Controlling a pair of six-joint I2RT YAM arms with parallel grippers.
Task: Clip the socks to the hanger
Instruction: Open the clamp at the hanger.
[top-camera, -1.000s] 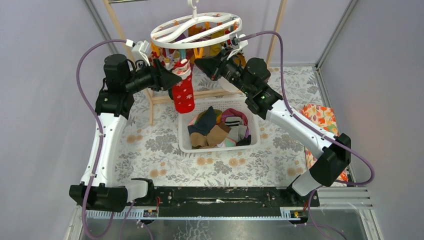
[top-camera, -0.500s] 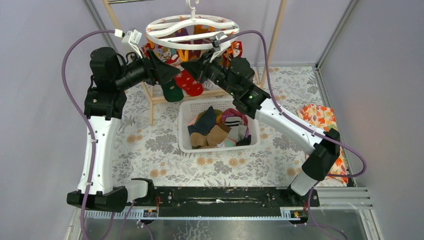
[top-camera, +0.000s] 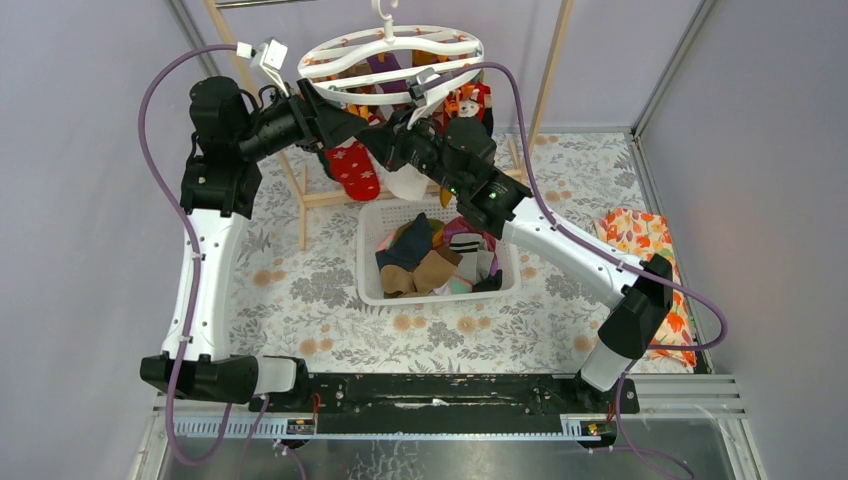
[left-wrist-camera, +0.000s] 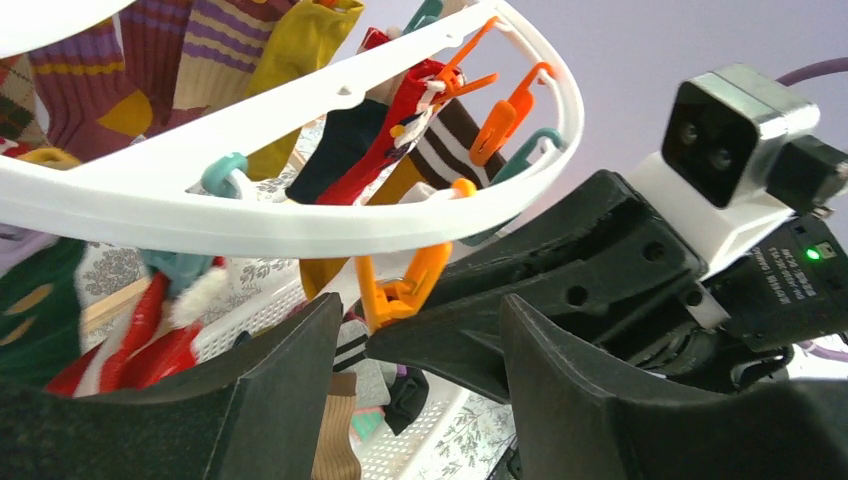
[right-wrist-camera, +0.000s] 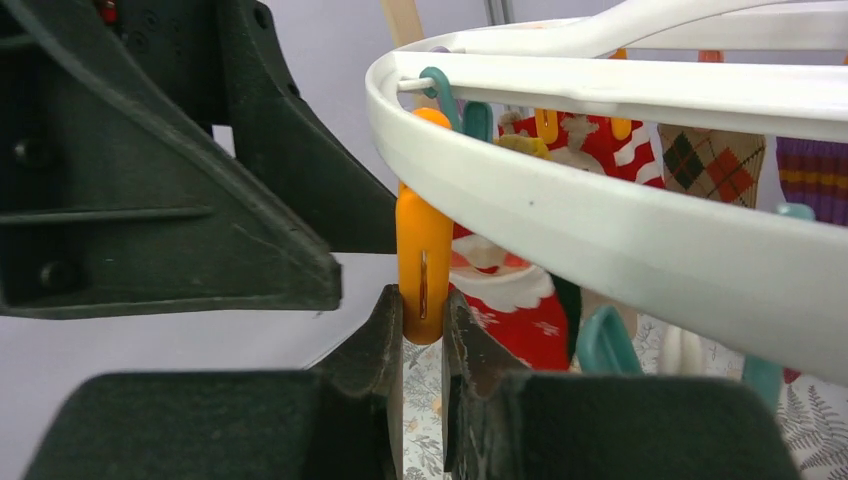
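Note:
The white ring hanger (top-camera: 392, 62) hangs at the top with several socks clipped under it. My right gripper (top-camera: 375, 140) reaches under its near rim; in the right wrist view the gripper (right-wrist-camera: 423, 300) is shut on the lower end of an orange clip (right-wrist-camera: 424, 255) hanging from the ring (right-wrist-camera: 600, 225). My left gripper (top-camera: 345, 122) is just left of it, open and empty (left-wrist-camera: 420, 305), its fingers straddling the orange clip (left-wrist-camera: 405, 290) and a right finger. A red Santa-patterned sock (top-camera: 352, 165) hangs below, by a teal clip (left-wrist-camera: 180, 270).
A white slotted basket (top-camera: 368, 262) holding several loose socks (top-camera: 435, 258) sits below the hanger. The wooden frame rack (top-camera: 300, 200) stands behind it. An orange floral cloth (top-camera: 645, 235) lies at the right.
The left gripper rose and both closed in under the hanger's near rim. The right gripper moved left onto the orange clip. The hanger swung slightly.

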